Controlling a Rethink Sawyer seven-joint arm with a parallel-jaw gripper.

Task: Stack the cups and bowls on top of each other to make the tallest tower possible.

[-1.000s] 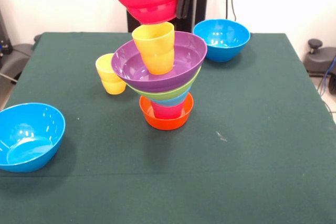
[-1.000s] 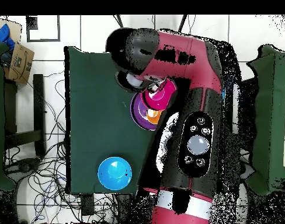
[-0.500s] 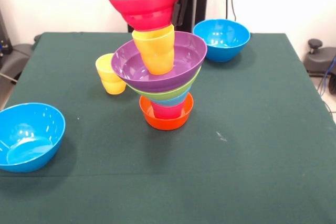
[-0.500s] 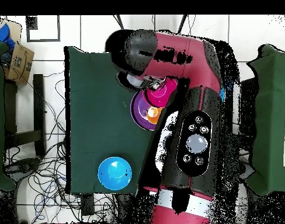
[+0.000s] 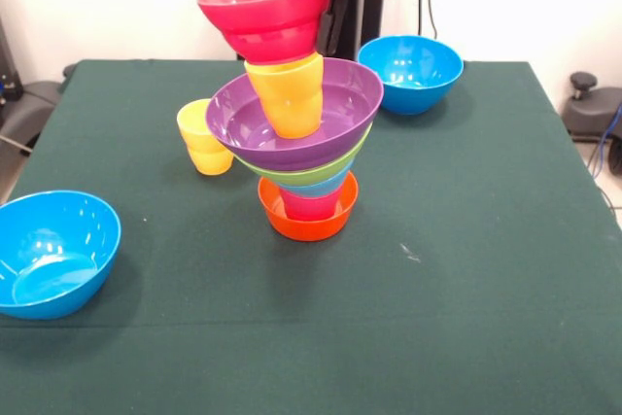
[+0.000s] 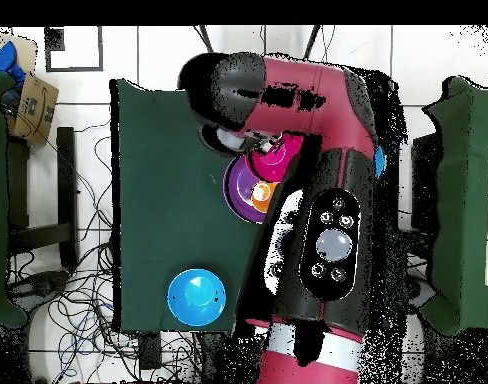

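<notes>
The tower (image 5: 303, 167) stands mid-table: an orange bowl (image 5: 307, 225) as base, a red-pink cup (image 5: 311, 206), a light blue bowl, a lime green bowl (image 5: 321, 175) and a wide purple bowl (image 5: 292, 128). An orange-yellow cup (image 5: 287, 94) stands in the purple bowl. My gripper (image 5: 328, 9) is shut on the right rim of a red bowl (image 5: 262, 15). It holds the bowl slightly tilted, its bottom at the cup's rim. A yellow cup (image 5: 204, 138) stands on the table left of the tower. In the overhead view the arm hides the right part of the purple bowl (image 6: 238, 185).
One blue bowl (image 5: 413, 70) sits at the far right of the green table (image 5: 466, 269), another blue bowl (image 5: 53, 250) at the near left edge; it shows in the overhead view (image 6: 196, 297) too. The red arm (image 6: 328, 150) hangs over the tower.
The gripper has carried the red bowl down and a little left, from above the tower to the rim of the orange-yellow cup. The tower has not moved.
</notes>
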